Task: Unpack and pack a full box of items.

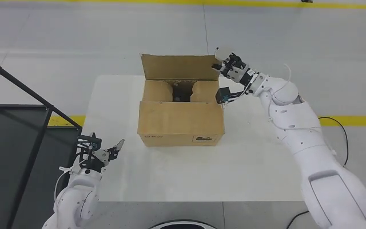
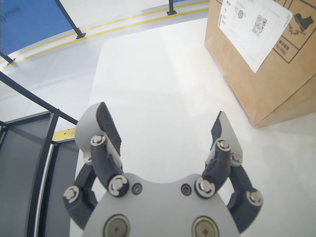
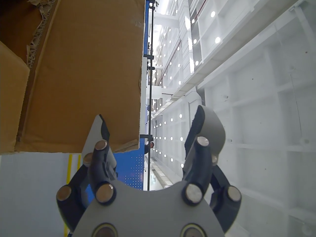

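Top view: the brown cardboard box [image 1: 180,123] sits in the middle of the white table [image 1: 114,103], its back flap [image 1: 177,67] up, right gripper [image 1: 220,62] at the flap's corner; left wrist view: left gripper [image 2: 160,124] spread wide above the table near the box; right wrist view: right gripper spread, that flap's corner between its fingers.

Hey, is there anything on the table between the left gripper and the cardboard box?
Nothing visible stands in the way. The left gripper is open and empty above the white table, and only tabletop lies between it and the labelled side of the cardboard box.
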Robot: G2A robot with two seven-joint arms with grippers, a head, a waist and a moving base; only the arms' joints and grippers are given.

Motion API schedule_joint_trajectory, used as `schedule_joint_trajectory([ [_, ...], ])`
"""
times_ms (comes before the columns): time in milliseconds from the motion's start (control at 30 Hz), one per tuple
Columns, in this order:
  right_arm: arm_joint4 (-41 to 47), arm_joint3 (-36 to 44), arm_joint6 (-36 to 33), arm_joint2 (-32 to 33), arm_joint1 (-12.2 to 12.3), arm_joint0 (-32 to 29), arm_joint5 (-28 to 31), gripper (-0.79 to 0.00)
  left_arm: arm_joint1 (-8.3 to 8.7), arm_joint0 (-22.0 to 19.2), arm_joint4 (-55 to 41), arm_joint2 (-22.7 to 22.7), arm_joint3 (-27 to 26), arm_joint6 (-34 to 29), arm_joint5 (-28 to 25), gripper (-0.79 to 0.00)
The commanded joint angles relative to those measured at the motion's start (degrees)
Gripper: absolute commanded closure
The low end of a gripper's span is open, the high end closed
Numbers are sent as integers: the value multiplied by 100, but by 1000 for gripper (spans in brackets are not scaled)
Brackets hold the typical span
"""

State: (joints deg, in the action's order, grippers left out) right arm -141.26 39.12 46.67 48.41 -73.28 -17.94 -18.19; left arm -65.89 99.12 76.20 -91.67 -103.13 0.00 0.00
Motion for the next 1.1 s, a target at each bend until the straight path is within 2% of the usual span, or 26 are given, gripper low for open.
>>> schedule_joint_trajectory([
  [0,-38,-80,20,-63,-36,34,-58,-456,0,0,0,0,0,0,0,-785],
  [33,-82,-138,20,-100,-54,56,-76,-391,0,0,0,0,0,0,0,-785],
  [167,-115,-345,34,-197,-124,133,-140,-354,0,0,0,0,0,0,0,-785],
  [333,-221,-621,74,-339,-205,222,-99,-265,0,0,0,0,0,0,0,-785],
  [467,-294,-836,31,-449,-279,320,-12,-129,0,0,0,0,0,0,0,-785],
  [533,-239,-949,-9,-473,-322,375,72,0,0,0,0,0,0,0,0,-785],
  [700,272,-1269,132,-406,-426,520,506,0,0,0,0,0,0,0,0,-785],
  [967,311,-1295,140,-389,-427,535,507,0,0,0,0,0,0,0,0,-785],
  [1067,555,-1115,38,-313,-421,402,723,0,0,0,0,0,0,0,0,-785],
])
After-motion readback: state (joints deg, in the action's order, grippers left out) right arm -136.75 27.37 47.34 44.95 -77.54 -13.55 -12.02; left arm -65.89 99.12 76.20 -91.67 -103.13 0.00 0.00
